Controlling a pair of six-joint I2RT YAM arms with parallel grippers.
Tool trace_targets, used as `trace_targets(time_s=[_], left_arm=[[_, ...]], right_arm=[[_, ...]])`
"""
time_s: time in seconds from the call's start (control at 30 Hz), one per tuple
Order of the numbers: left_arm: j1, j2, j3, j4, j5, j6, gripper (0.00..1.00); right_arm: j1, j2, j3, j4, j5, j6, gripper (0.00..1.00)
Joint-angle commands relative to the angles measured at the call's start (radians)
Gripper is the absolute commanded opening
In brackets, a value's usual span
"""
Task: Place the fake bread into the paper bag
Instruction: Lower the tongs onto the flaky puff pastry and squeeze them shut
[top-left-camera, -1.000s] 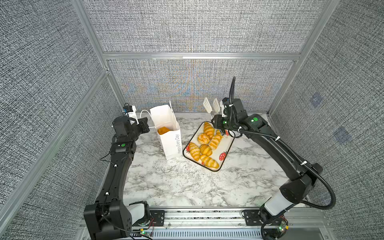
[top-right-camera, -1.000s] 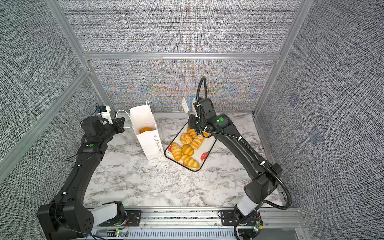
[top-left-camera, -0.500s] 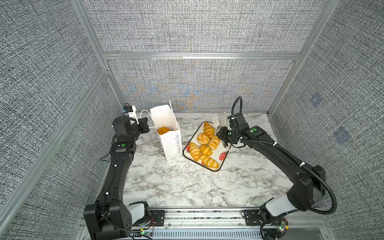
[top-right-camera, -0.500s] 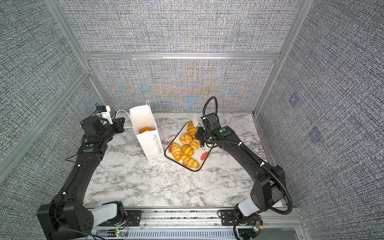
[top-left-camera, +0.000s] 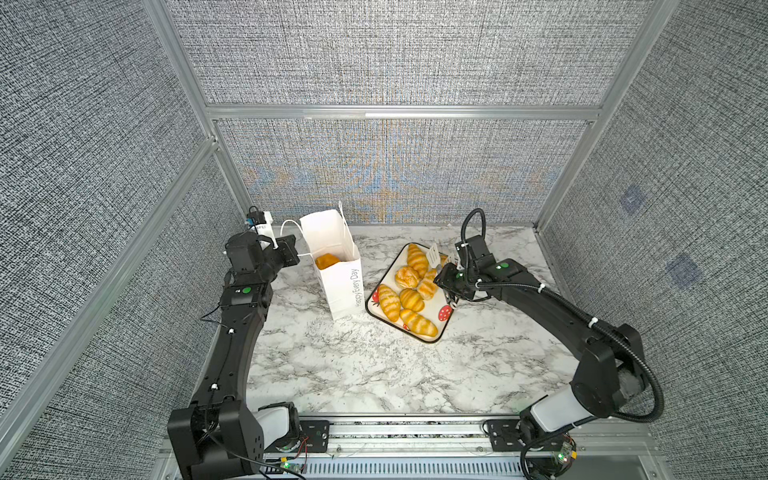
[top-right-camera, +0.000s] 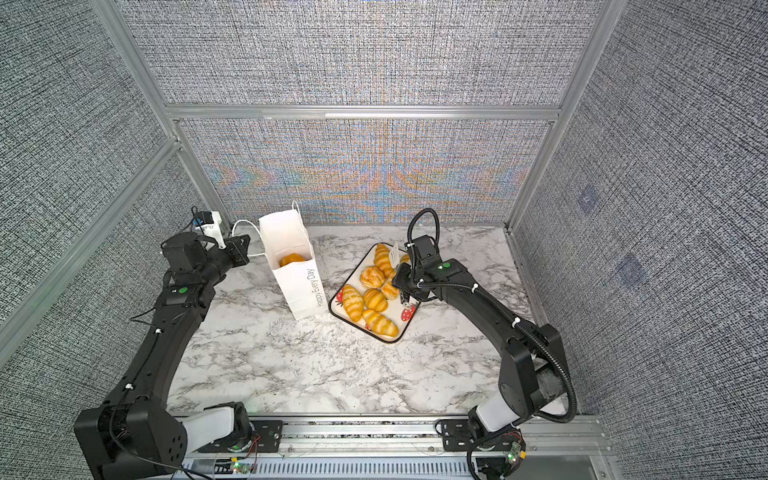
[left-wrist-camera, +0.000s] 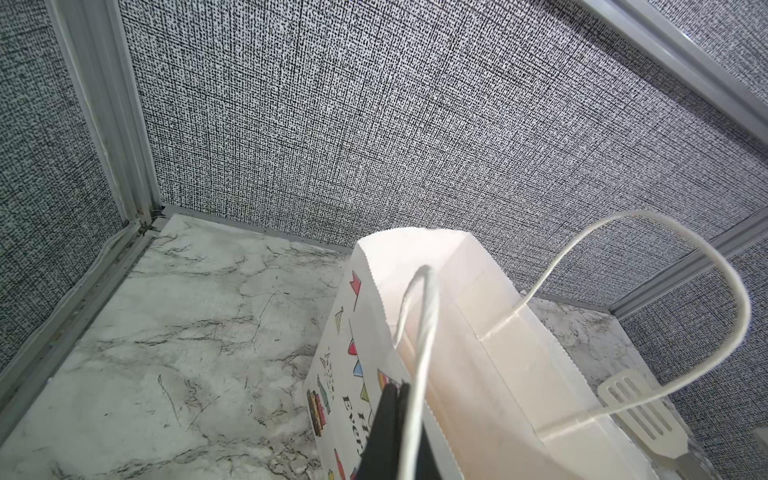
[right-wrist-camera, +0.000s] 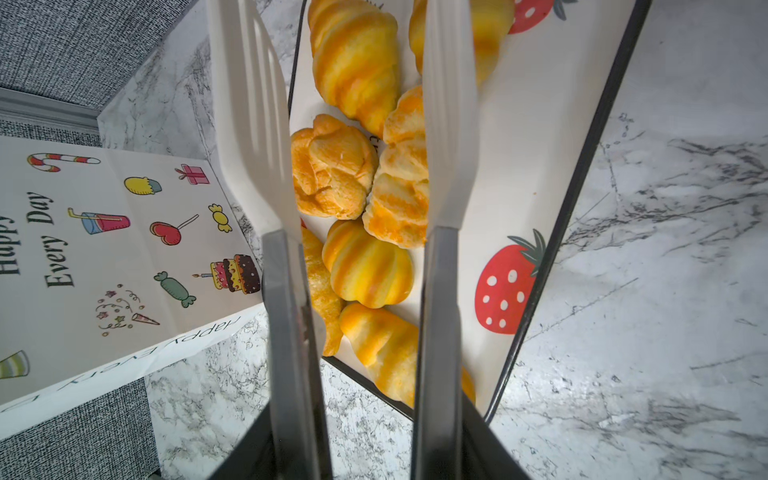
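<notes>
Since the left hand (left-wrist-camera: 392, 428) is clamped shut on the bag (top-left-camera: 340, 282) at its near rim (cord or paper, I cannot tell which), the fetching falls to the right hand (right-wrist-camera: 370, 453), which is also much the nearer to the bread (top-left-camera: 411, 300). That hand is closed on a pair of tongs (right-wrist-camera: 249, 124). It squeezes the grey arms only partway, so the two white blades stand apart with nothing caught between them.

In both top views the right hand sits at the right edge of the tray (right-wrist-camera: 519, 145), and the bread lies from it toward the bag. Six or so pieces are on the tray, which rests on the desk (top-left-camera: 374, 374) just beside the bag's foot. One more piece (top-left-camera: 327, 261) is already down inside the bag.

In the right wrist view the blades straddle the middle of the heap, with a flaky bun (right-wrist-camera: 332, 166) and a striped bun (right-wrist-camera: 368, 266) showing in the gap. How high the blades hang over them I cannot tell. The long loaves lie at differing slants, some roughly the way the blades point, so closing across a loaf's short width looks feasible. The carry would then run leftward to the bag's open mouth.
</notes>
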Motion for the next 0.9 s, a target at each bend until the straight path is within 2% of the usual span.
trace_targets(time_s=[0.0,0.87], left_arm=[[0.001,0.000,-0.003,0.025,0.009,0.002,0.00],[0.002,-0.001,-0.004,0.024,0.012,-0.001,0.00]], right_arm=[[-0.005,0.005,-0.009,0.034,-0.020,0.033,0.49],[0.014,0.086,-0.052,0.046,-0.023,0.068,0.50]])
